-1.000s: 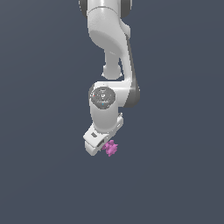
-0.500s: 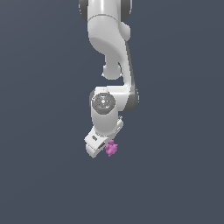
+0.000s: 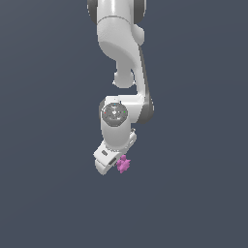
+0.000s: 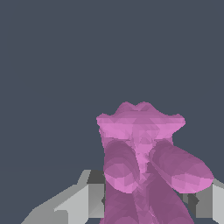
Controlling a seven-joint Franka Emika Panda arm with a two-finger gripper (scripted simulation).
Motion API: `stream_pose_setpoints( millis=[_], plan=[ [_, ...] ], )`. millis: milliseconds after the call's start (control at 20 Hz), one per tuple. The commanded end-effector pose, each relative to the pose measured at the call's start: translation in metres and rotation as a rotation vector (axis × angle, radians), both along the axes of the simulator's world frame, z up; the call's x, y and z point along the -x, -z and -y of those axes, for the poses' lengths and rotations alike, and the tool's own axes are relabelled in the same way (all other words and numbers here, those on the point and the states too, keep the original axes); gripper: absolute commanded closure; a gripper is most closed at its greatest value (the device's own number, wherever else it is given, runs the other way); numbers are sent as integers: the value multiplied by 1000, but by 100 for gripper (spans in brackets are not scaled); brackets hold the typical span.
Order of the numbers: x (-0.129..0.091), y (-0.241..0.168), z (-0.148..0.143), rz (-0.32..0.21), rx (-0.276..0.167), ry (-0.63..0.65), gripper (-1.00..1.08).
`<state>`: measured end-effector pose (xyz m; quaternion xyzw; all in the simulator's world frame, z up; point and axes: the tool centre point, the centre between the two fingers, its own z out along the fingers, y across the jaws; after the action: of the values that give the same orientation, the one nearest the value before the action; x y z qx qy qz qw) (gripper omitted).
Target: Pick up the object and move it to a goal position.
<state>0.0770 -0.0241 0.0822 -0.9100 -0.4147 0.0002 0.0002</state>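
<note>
A white Franka Panda arm [image 3: 121,58] hangs from the top of the exterior view against a flat slate-grey backdrop, its round wrist joint [image 3: 114,114] w/ a grey cap facing the camera. Below the wrist, the gripper [image 3: 116,162] tilts toward the exterior view's left, its white body lower on that side. The object [image 3: 124,164], a small magenta-pink lumpy item w/ spiky edges, sits at the gripper's tip, touching it on the side toward the exterior view's right & partly tucked behind the white housing. It is much narrower than the gripper. No surface shows beneath the object in the exterior view; it has not been lifted yet, still where it lay, at the gripper's end.

In the wrist view the object [image 4: 142,166] fills the middle, close to the lens: a flared, jagged crown farthest from the camera, two rounded knobbly lobes nearer, a stem running down btwn them. Grey-white gripper fingers [image 4: 81,201] flank it on both sides, pressed close against its lower part, so the gripper is narrowed around the object and gripping it. Exact contact pts are hidden by the object's bulk. Beyond the object, only plain dark grey backdrop.
</note>
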Motion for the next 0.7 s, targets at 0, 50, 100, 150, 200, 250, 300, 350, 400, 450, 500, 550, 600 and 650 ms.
stream_pose_setpoints(
  millis=[0, 50, 100, 150, 200, 250, 300, 350, 400, 450, 500, 550, 600, 650],
  plan=[
    [0, -1, 0, 0, 0, 0, 108],
    [0, -1, -1, 0, 0, 0, 108],
    [1, -2, -1, 0, 0, 0, 108],
    [2, -4, -3, 0, 0, 0, 108],
    [2, -5, -4, 0, 0, 0, 108],
    [3, -8, -6, 0, 0, 0, 108],
    [5, -10, -8, 0, 0, 0, 108],
    [6, -13, -10, 0, 0, 0, 108],
    [8, -17, -13, 0, 1, 0, 108],
    [10, -21, -17, 0, 1, 0, 108],
    [12, -25, -20, 0, 1, 0, 108],
    [14, -30, -24, 0, 1, 0, 108],
    [17, -36, -28, 0, 1, 0, 108],
    [20, -42, -33, 0, 1, 0, 108]
  ],
)
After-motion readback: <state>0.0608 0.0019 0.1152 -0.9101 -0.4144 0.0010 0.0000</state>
